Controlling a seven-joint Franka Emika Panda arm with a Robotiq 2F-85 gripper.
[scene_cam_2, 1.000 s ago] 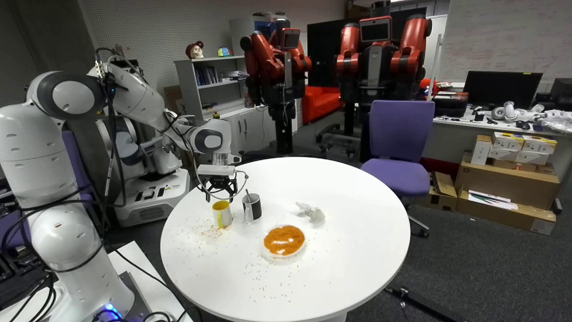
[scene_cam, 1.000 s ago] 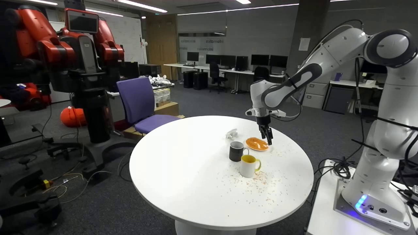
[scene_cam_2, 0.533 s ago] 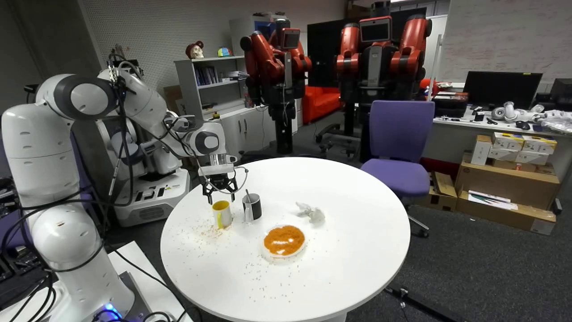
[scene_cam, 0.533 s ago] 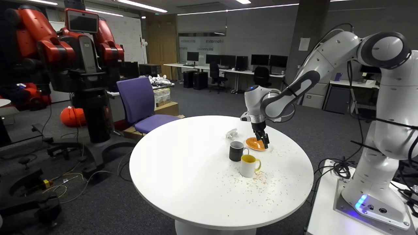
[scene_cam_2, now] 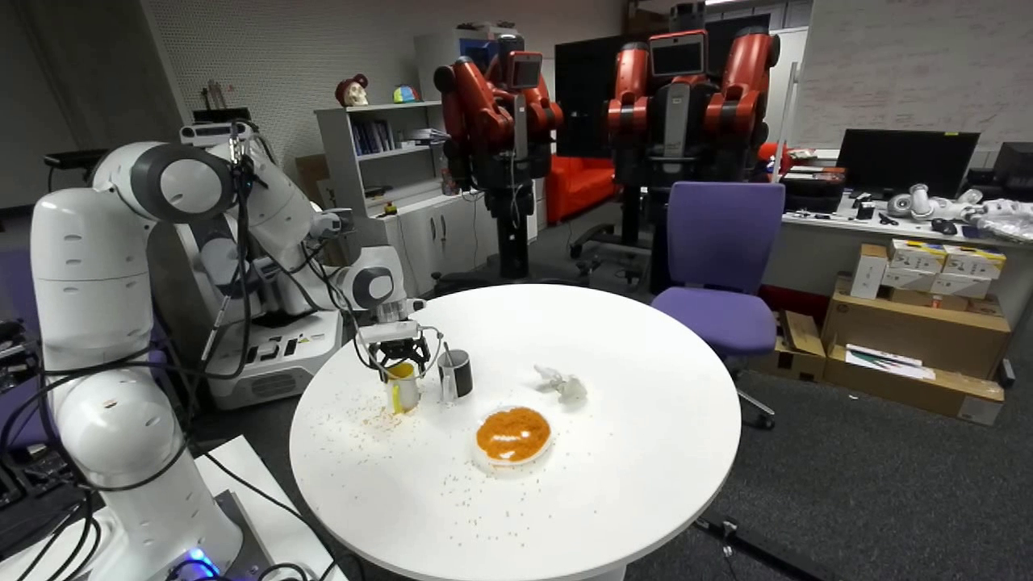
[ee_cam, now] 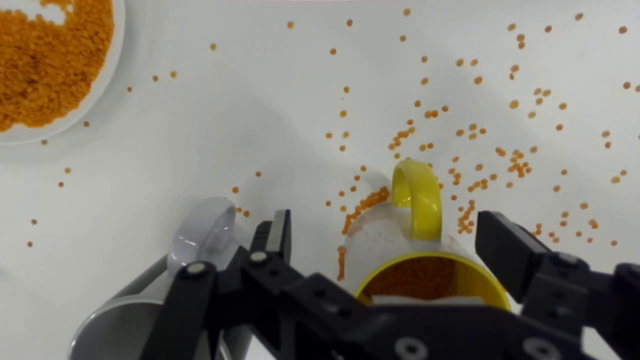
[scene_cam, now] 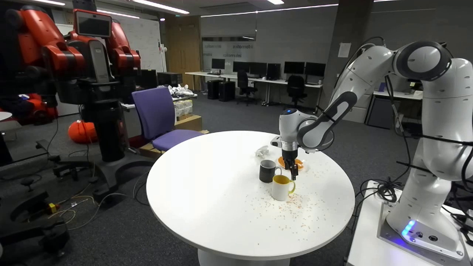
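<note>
White plate (ee_cam: 114,42) with orange lentils (ee_cam: 50,75), upper left in wrist view. Dark grey mug (ee_cam: 115,327) below, upright, partly hidden by gripper (ee_cam: 385,231). Jaws wide, fingers (ee_cam: 505,250) either side of upright white mug with yellow handle (ee_cam: 392,232); gap on left side, contact on right unclear. That mug stands on white table (ee_cam: 280,90), lentils inside. Loose lentils (ee_cam: 517,167) scattered around it, most to the right.

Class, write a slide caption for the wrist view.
Open jaws flank a yellow-handled mug, with orange grains scattered nearby and a grey mug alongside.
</note>
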